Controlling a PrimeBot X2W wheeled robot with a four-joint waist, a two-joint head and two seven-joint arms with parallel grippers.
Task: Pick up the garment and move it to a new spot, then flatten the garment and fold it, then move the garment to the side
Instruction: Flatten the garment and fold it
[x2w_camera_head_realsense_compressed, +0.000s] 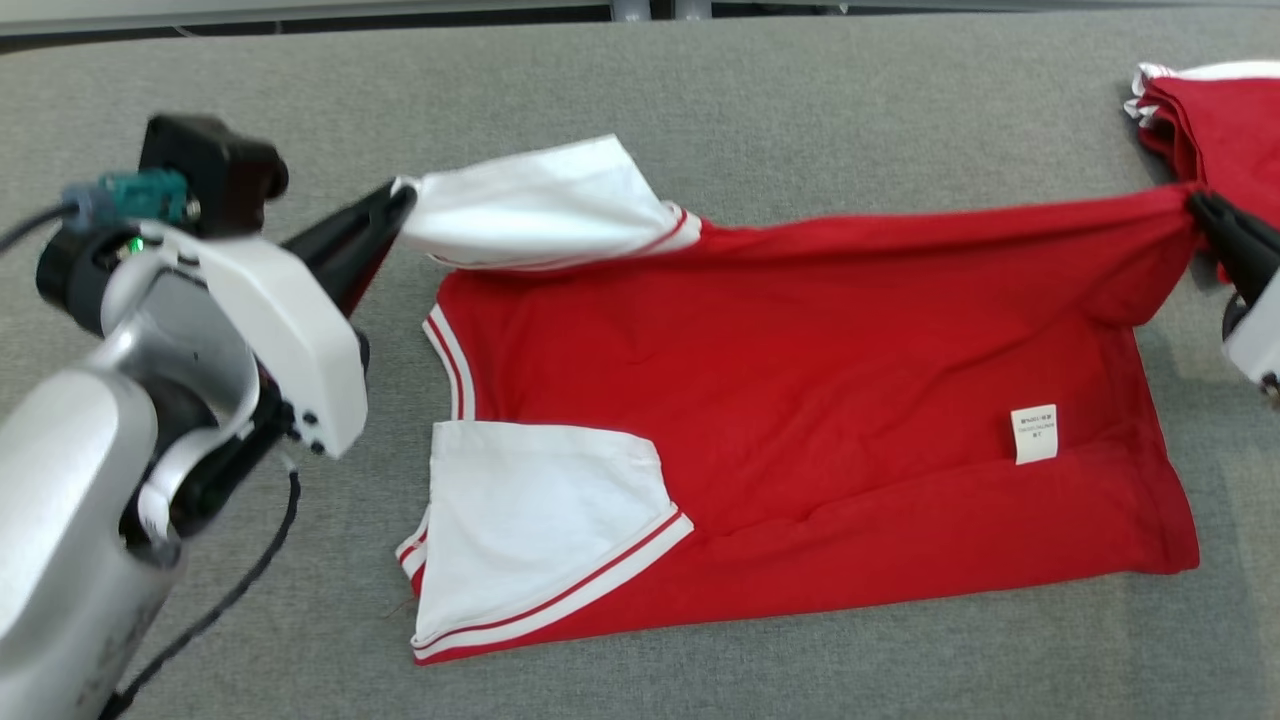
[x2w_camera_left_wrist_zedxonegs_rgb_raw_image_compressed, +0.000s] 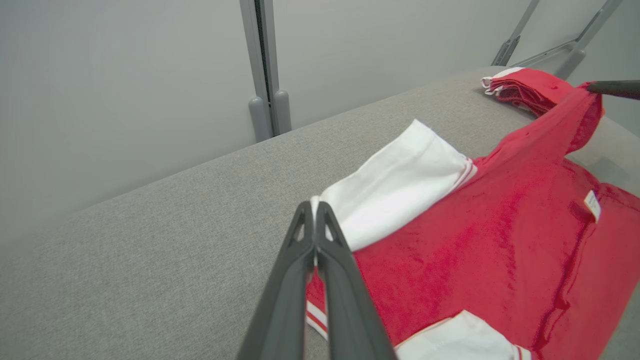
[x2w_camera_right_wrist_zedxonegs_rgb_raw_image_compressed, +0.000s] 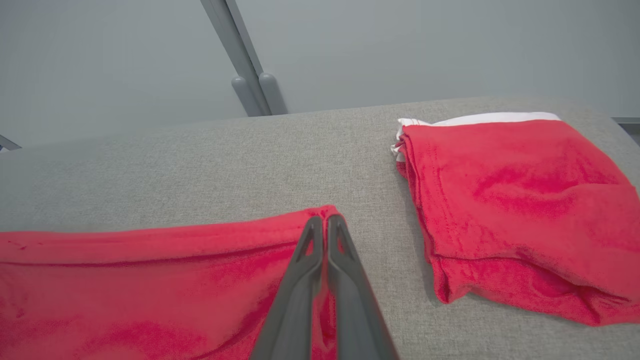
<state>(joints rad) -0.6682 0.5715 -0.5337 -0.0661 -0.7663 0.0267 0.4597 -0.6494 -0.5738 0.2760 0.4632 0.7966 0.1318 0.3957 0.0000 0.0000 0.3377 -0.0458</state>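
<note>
The garment (x2w_camera_head_realsense_compressed: 780, 400) is a red shirt with white sleeves, spread on the grey table with its collar toward the left. My left gripper (x2w_camera_head_realsense_compressed: 400, 200) is shut on the tip of the far white sleeve (x2w_camera_left_wrist_zedxonegs_rgb_raw_image_compressed: 395, 185), which hangs lifted off the table. My right gripper (x2w_camera_head_realsense_compressed: 1200, 207) is shut on the far hem corner (x2w_camera_right_wrist_zedxonegs_rgb_raw_image_compressed: 320, 212), pulled up and taut. In the left wrist view my left gripper (x2w_camera_left_wrist_zedxonegs_rgb_raw_image_compressed: 315, 205) pinches the sleeve edge. In the right wrist view my right gripper (x2w_camera_right_wrist_zedxonegs_rgb_raw_image_compressed: 325, 218) bites the red hem. The near sleeve (x2w_camera_head_realsense_compressed: 540, 520) lies flat.
A second, folded red garment (x2w_camera_head_realsense_compressed: 1215, 115) lies at the table's far right corner, close behind my right gripper, also seen as a folded red garment (x2w_camera_right_wrist_zedxonegs_rgb_raw_image_compressed: 520, 200). The grey table (x2w_camera_head_realsense_compressed: 700, 100) has free room along its far and near edges. A wall stands beyond it.
</note>
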